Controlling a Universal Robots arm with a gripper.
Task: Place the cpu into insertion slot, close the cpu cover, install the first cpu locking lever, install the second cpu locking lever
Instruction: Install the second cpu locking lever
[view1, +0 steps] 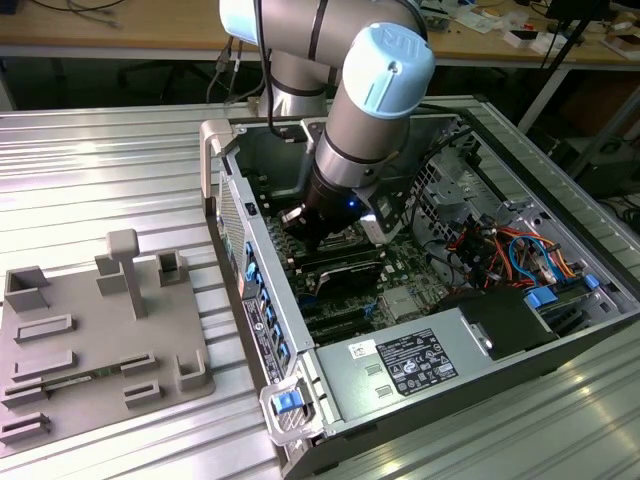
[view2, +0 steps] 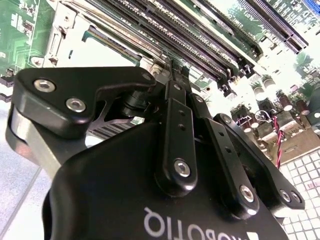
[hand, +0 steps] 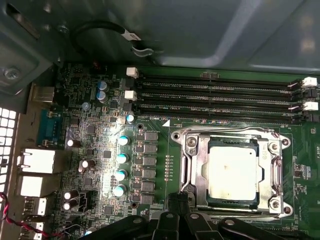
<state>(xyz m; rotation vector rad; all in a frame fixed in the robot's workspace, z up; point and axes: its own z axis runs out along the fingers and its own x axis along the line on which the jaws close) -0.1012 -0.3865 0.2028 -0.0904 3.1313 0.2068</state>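
Black claw (hand: 172, 222) lowered inside open grey computer case (view1: 330, 400), just beside socket; grip shut, whether holding anything cannot tell. Silver-topped square cpu (hand: 233, 172) seated in square black insertion slot (hand: 210, 200) on green motherboard (hand: 100, 135). Thin silvery metal cpu cover (hand: 192, 165) framing cpu, beside long black memory slots (hand: 220, 100).

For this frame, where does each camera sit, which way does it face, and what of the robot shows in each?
Exterior view: off the arm, above and outside the open computer case, looking down into it; the arm reaches in.
First wrist view: on the wrist, facing the motherboard; the cpu sits in the insertion slot with the cpu cover framing it; gripper linkage at the edge.
Second wrist view: on the wrist, looking along the gripper body toward the board.
Both wrist views share the memory slots.
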